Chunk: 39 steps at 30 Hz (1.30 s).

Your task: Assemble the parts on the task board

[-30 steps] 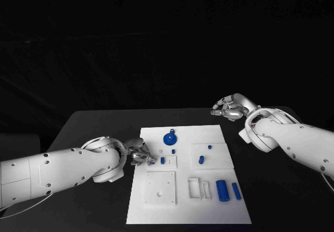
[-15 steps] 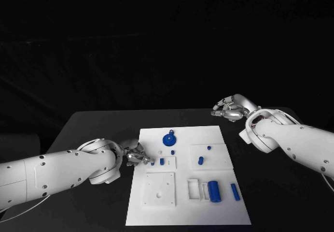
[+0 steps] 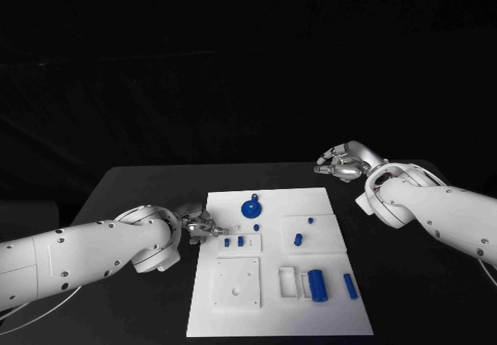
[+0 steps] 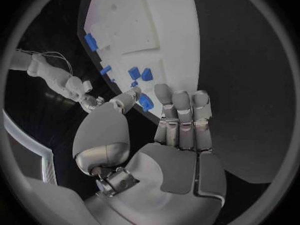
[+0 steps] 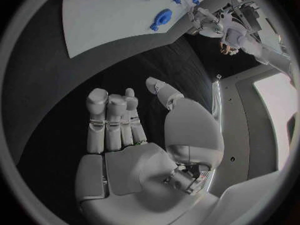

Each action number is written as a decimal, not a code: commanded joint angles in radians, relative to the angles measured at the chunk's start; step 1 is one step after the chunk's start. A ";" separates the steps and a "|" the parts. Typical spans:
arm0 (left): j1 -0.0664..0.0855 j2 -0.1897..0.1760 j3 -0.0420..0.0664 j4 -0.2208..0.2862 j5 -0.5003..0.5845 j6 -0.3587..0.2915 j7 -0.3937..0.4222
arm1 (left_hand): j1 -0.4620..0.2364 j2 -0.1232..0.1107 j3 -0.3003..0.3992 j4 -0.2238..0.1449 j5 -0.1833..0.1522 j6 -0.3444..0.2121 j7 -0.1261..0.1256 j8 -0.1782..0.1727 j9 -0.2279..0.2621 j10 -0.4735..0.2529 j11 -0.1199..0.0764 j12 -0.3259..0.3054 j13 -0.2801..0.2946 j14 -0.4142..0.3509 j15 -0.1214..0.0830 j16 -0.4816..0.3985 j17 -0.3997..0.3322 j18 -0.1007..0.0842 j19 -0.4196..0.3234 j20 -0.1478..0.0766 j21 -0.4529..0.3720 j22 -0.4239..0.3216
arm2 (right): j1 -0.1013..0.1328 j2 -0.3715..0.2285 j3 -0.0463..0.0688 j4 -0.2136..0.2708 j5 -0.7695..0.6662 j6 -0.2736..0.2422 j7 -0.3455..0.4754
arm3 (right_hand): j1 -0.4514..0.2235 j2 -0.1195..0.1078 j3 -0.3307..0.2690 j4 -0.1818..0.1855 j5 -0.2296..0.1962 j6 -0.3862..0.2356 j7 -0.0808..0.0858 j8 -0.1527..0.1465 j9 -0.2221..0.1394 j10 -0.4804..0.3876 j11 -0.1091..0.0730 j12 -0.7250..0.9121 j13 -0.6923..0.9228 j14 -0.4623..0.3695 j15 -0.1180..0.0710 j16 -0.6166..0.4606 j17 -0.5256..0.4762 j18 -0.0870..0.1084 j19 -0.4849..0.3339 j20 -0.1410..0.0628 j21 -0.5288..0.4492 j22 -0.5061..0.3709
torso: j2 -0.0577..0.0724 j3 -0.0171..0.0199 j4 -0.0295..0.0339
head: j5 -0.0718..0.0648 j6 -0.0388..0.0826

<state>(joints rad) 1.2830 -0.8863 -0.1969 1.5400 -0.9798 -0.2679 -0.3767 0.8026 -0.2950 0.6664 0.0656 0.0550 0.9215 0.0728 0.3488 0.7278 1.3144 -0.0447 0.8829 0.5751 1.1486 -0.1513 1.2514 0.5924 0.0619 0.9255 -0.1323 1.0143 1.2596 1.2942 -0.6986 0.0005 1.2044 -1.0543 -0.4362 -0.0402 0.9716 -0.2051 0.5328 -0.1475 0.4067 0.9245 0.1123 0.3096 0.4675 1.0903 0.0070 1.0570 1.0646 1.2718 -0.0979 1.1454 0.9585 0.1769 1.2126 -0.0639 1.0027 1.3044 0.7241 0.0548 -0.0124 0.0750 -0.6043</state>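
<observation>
Head view: white task board (image 3: 278, 320) mid-surface, blue parts (image 3: 252, 209) scattered on it. Left robot hand (image 3: 200, 228) at board's left edge, fingers (image 4: 181, 105) curled and only partly open, holding nothing. Right robot hand (image 3: 340, 165) past far right corner, over black surface (image 3: 135, 187), fingers loosely spread, empty.

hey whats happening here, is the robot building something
A two-armed robot is working at a white task board with small blue parts on a black table. Its left hand is at the board's left edge, fingers close to a small blue peg, holding nothing that can be seen. The right hand hangs off the board's far right corner, open and empty. A blue disc, a cylinder and a bar lie untouched.
</observation>
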 commanded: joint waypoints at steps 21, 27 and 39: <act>0.005 0.065 0.003 -0.040 -0.129 -0.197 0.417 | 0.395 0.090 0.063 -0.332 0.013 -0.005 0.057 -0.017 -0.085 -0.219 0.117 -0.462 -0.211 -0.156 0.121 -0.180 -0.062 -0.031 -0.161 0.002 -0.137 -0.018 | -0.001 0.002 0.000 -0.009 0.006 0.013 0.019 | -0.003 0.004 -0.003 0.002 0.005 -0.001 0.009 -0.006 0.001 -0.008 0.001 0.007 -0.002 0.002 -0.004 -0.007 0.001 0.085 -0.004 -0.007 -0.005 0.001 | 0.000 0.0001 -0.0004 | -0.006 0.007; 0.005 0.104 0.004 -0.051 -0.264 -0.204 0.408 | 0.375 0.059 0.014 -0.316 0.002 -0.013 0.064 -0.038 -0.099 -0.204 0.126 -0.541 -0.233 -0.145 0.127 -0.180 -0.056 -0.021 -0.150 0.009 -0.140 -0.013 | -0.001 0.004 0.000 -0.009 0.007 0.014 0.019 | -0.003 0.004 -0.003 0.002 0.005 -0.002 0.009 -0.007 0.001 -0.008 0.001 0.007 -0.002 0.002 -0.003 -0.007 0.001 0.085 -0.004 -0.007 -0.005 0.001 | 0.001 0.0000 0.0001 | -0.006 0.007; 0.005 0.192 0.005 -0.102 -0.493 -0.088 0.344 | 0.422 0.066 0.004 -0.298 0.081 -0.006 0.064 -0.063 -0.124 -0.181 0.134 -0.665 -0.261 -0.127 0.132 -0.170 -0.040 -0.011 -0.127 0.014 -0.145 -0.001 | -0.001 0.012 0.000 -0.009 0.007 0.017 0.020 | -0.002 0.005 -0.003 0.001 0.005 -0.002 0.009 -0.007 0.001 -0.008 0.001 0.007 -0.002 0.002 -0.003 -0.007 0.001 0.085 -0.003 -0.007 -0.005 0.002 | 0.002 -0.0002 -0.0010 | -0.008 0.005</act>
<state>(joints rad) 1.2872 -0.7006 -0.1918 1.4417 -1.3678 -0.4092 -0.0158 1.2159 -0.2289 0.6675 -0.2337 0.1384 0.9126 0.1355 0.2897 0.6036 1.1326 0.0842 0.2192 0.3144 1.0224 -0.0250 1.0804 0.5515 0.0400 0.7921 -0.0910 0.8731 1.2581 1.2937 -0.6878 0.0005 1.1943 -1.0465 -0.4339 -0.0319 0.9716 -0.2052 0.5328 -0.1475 0.4067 0.9234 0.1171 0.3096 0.4673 1.0904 0.0070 1.0608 1.0640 1.2702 -0.0964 1.1453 0.9590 0.1770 1.2104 -0.0659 1.0027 1.3051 0.7255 0.0547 -0.0129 0.0679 -0.5985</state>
